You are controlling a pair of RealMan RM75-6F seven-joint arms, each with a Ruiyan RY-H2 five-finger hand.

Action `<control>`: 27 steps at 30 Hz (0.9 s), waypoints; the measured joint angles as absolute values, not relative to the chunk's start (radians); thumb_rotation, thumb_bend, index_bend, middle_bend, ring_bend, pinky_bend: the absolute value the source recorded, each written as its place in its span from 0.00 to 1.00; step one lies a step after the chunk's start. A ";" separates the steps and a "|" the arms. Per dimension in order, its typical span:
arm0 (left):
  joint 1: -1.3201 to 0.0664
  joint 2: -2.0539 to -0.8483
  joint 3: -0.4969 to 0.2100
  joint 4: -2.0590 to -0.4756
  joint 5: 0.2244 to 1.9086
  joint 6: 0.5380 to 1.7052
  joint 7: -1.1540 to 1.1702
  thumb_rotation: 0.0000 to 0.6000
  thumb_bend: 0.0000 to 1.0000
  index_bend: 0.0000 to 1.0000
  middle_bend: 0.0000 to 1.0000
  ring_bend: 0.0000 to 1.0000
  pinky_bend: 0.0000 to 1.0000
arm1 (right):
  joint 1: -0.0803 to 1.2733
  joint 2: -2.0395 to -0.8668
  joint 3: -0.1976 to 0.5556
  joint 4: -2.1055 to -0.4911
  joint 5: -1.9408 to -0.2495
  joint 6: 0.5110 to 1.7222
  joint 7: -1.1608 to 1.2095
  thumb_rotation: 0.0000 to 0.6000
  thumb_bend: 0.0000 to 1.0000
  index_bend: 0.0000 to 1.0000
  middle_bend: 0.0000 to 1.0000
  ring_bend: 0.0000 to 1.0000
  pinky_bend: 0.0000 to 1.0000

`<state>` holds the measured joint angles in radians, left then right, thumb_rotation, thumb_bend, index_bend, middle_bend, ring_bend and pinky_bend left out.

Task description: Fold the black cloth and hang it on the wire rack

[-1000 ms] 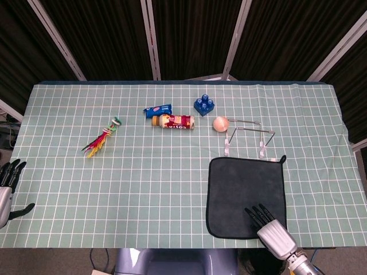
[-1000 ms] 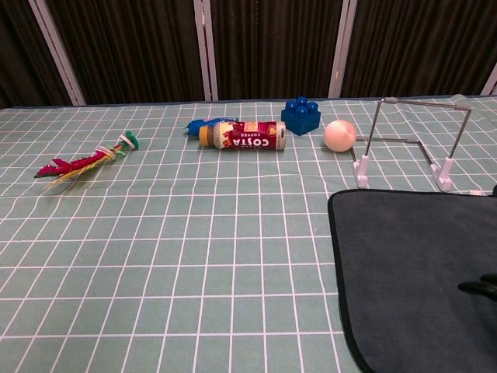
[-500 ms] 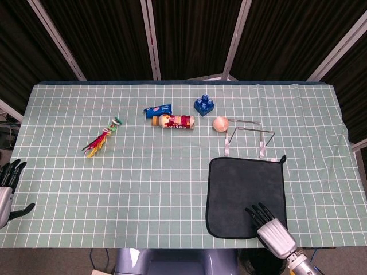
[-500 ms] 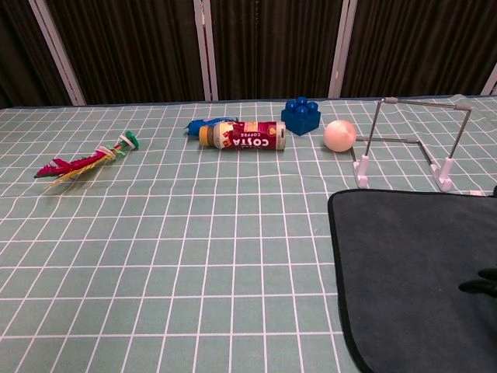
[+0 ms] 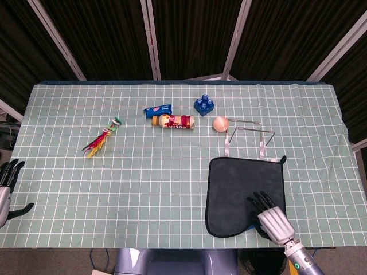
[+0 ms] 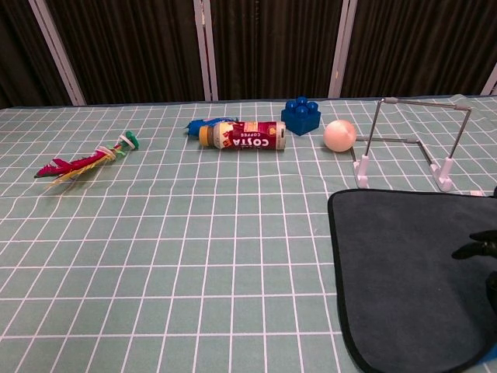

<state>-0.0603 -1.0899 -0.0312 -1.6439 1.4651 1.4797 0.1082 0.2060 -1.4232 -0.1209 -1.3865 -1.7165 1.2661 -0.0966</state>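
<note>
Right hand (image 5: 270,216) lifts near right corner of cloth (image 5: 241,189), fingers laid forward; grip on fabric cannot be told. Cloth lies with near edge raised, just near of rack (image 5: 248,135). Left hand (image 5: 7,182) at near left table edge, fingers apart, holding nothing.

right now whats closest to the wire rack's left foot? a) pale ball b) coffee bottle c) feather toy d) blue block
a: the pale ball lies just beside the wire rack at its left end, while the other three lie further left.
</note>
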 measured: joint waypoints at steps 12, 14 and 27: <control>-0.064 -1.095 -0.035 -1.640 1.452 1.470 0.119 1.00 0.00 0.00 0.00 0.00 0.00 | 0.307 -1.402 0.063 -1.510 -1.385 1.065 -0.144 1.00 0.47 0.67 0.13 0.00 0.00; -0.066 -1.096 -0.036 -1.638 1.447 1.467 0.120 1.00 0.00 0.00 0.00 0.00 0.00 | 0.327 -1.407 0.094 -1.516 -1.318 1.037 -0.171 1.00 0.47 0.67 0.13 0.00 0.00; -0.076 -1.105 -0.045 -1.627 1.418 1.444 0.132 1.00 0.00 0.00 0.00 0.00 0.00 | 0.448 -1.507 0.234 -1.400 -1.013 0.962 -0.294 1.00 0.47 0.67 0.13 0.00 0.00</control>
<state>-0.0765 -1.1048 -0.0448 -1.6274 1.4184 1.4436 0.1320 0.4481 -1.5068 0.2339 -1.4003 -1.0128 0.9616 -0.2937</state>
